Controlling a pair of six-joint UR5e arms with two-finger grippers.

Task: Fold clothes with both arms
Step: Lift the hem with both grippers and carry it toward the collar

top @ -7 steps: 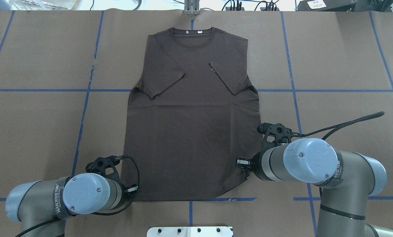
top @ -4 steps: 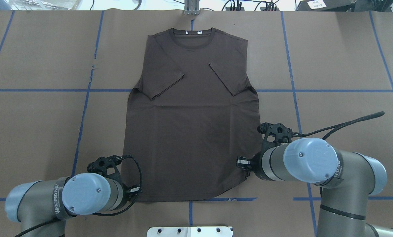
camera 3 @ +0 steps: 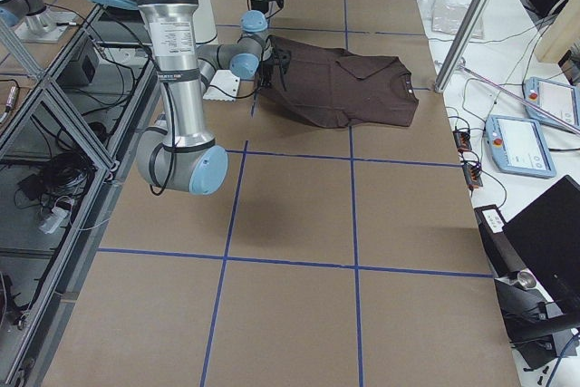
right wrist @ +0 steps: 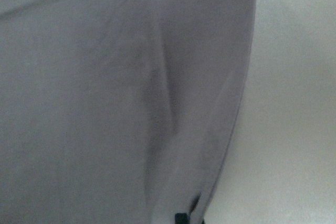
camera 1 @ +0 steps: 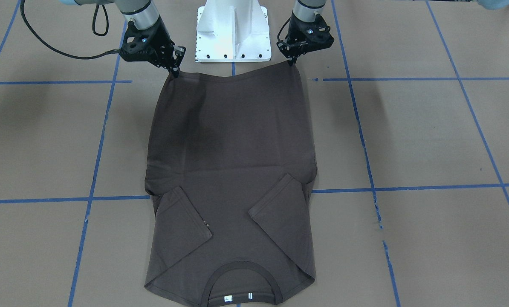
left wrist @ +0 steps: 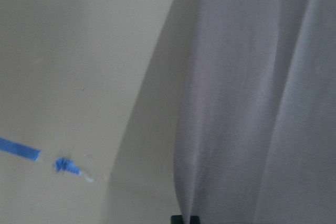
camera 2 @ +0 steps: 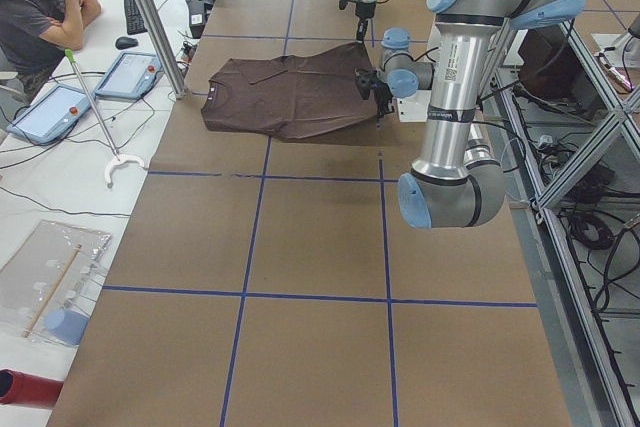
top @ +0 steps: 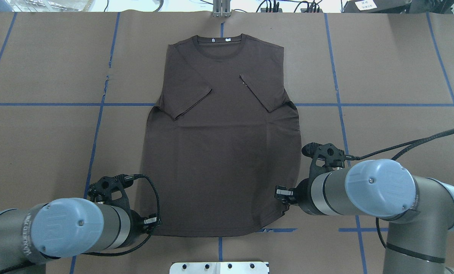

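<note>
The dark grey-brown T-shirt (top: 219, 152) lies on the brown table with both sleeves folded in over its chest and its collar (top: 220, 40) at the far end. My left gripper (top: 153, 220) is shut on the near left hem corner. My right gripper (top: 281, 192) is shut on the near right hem corner. In the front-facing view the left gripper (camera 1: 292, 63) and right gripper (camera 1: 175, 73) hold the hem stretched between them, raised off the table. The wrist views show cloth (left wrist: 262, 103) (right wrist: 105, 103) hanging away from the fingertips.
The white pedestal base (camera 1: 233, 30) stands just behind the hem. Blue tape lines (top: 97, 129) grid the brown table cover. An operator (camera 2: 40, 7) sits beyond the far edge with tablets (camera 2: 130, 75). A laptop (camera 3: 553, 233) lies off the table's right end.
Both arms have risen and drawn back toward the base with the hem corners held. The hem has come up and the shirt has shifted slightly toward the base.
</note>
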